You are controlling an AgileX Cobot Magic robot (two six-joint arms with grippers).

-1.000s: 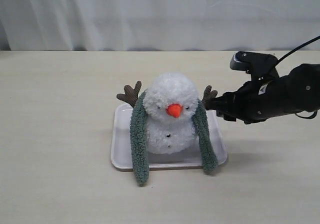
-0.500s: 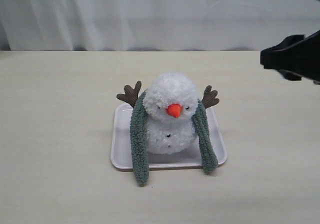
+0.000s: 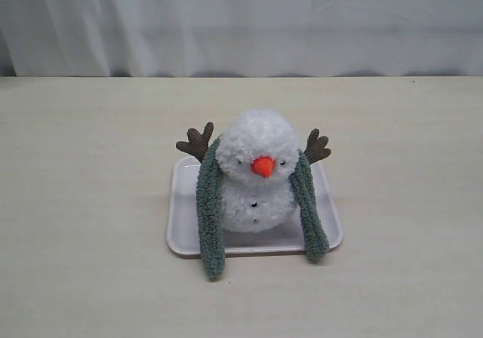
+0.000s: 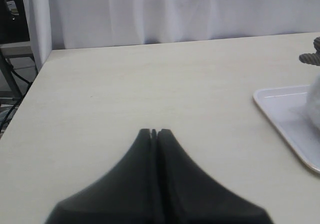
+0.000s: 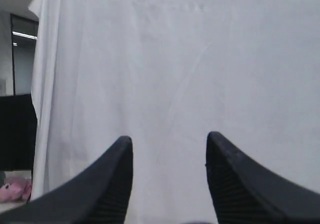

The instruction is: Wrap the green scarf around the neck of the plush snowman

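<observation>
The plush snowman (image 3: 258, 173) stands upright on a white tray (image 3: 181, 225) in the middle of the table, its orange nose facing the exterior camera. The green scarf (image 3: 210, 217) lies behind its neck, and both ends hang down the front, one on each side (image 3: 309, 210), reaching past the tray's front rim. Neither arm shows in the exterior view. My left gripper (image 4: 154, 132) is shut and empty over bare table, well to one side of the tray (image 4: 285, 119). My right gripper (image 5: 169, 141) is open with nothing between its fingers, facing the white curtain.
A white curtain (image 3: 241, 21) hangs behind the table's far edge. Brown twig arms (image 3: 196, 140) stick out on both sides of the snowman's head. In the left wrist view the table's end edge (image 4: 30, 91) shows, with dark equipment beyond it.
The right arm, which was close to the snowman's right twig arm a second ago, has lifted up and away to the right and left the exterior view. Snowman and scarf have not moved.
</observation>
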